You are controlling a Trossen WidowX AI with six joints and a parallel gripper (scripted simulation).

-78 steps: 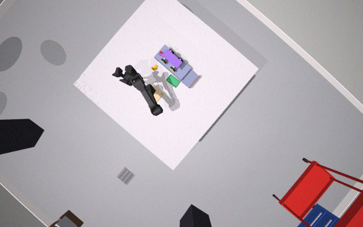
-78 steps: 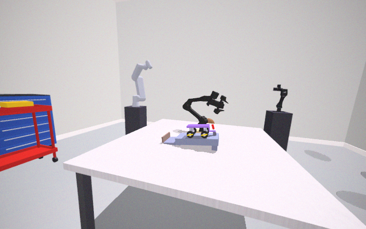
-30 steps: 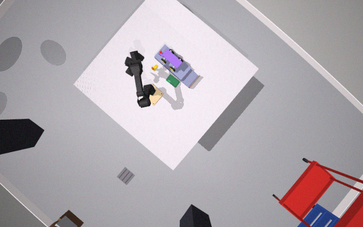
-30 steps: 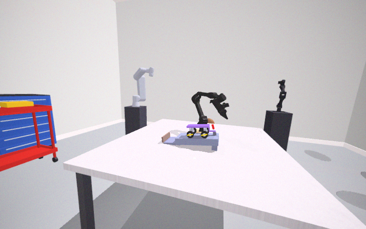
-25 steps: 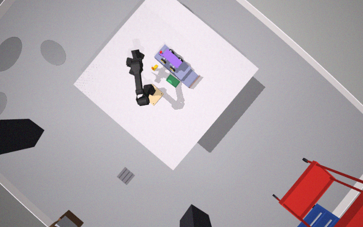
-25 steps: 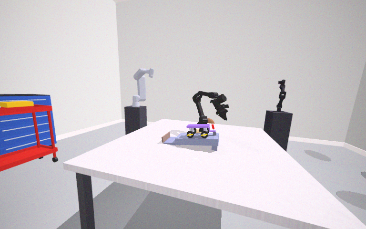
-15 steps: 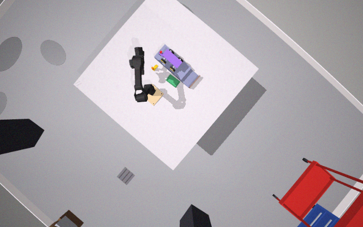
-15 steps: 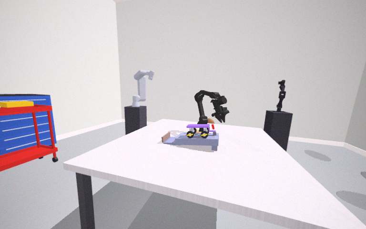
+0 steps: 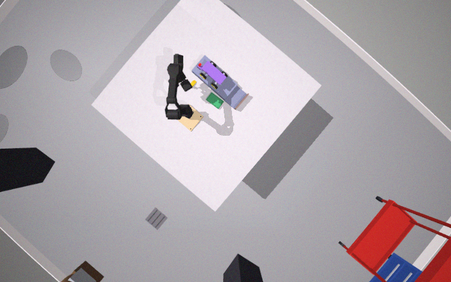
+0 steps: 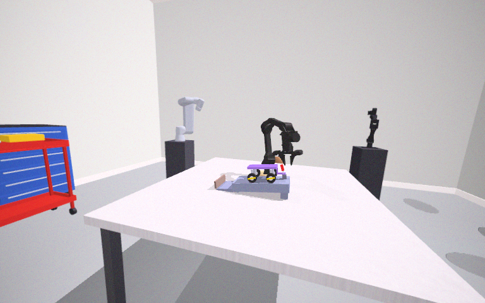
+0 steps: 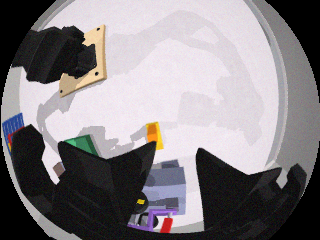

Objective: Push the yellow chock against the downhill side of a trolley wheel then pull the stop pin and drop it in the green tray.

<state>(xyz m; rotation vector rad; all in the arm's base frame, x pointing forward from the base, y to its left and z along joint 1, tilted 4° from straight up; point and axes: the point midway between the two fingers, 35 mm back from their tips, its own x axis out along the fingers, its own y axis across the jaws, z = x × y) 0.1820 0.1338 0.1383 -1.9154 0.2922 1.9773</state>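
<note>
The purple trolley [image 9: 212, 71] [image 10: 263, 166] stands on the blue-grey ramp [image 9: 241, 97] [image 10: 261, 187] [image 11: 172, 176]. The red-headed stop pin [image 9: 199, 64] [image 10: 281, 167] [image 11: 167, 226] stands at its uphill end. The yellow chock [image 9: 194, 83] [image 11: 160, 141] with its orange handle lies on the table beside the ramp's uphill part, off the ramp; its black base cannot be made out. The green tray [image 9: 212, 98] [image 11: 86, 145] lies beside the ramp, further downhill. My gripper [image 10: 287, 163] [image 11: 176, 148] is open part way and empty, pointing down above the table near the chock.
The arm's base stands on a tan board [image 9: 191, 124] [image 11: 101, 55] on the tray's side of the ramp. A brown end stop [image 10: 220, 181] [image 11: 59, 170] closes the ramp's low end. A red cart [image 9: 382, 235] [image 10: 53, 142] stands on the floor away from the table.
</note>
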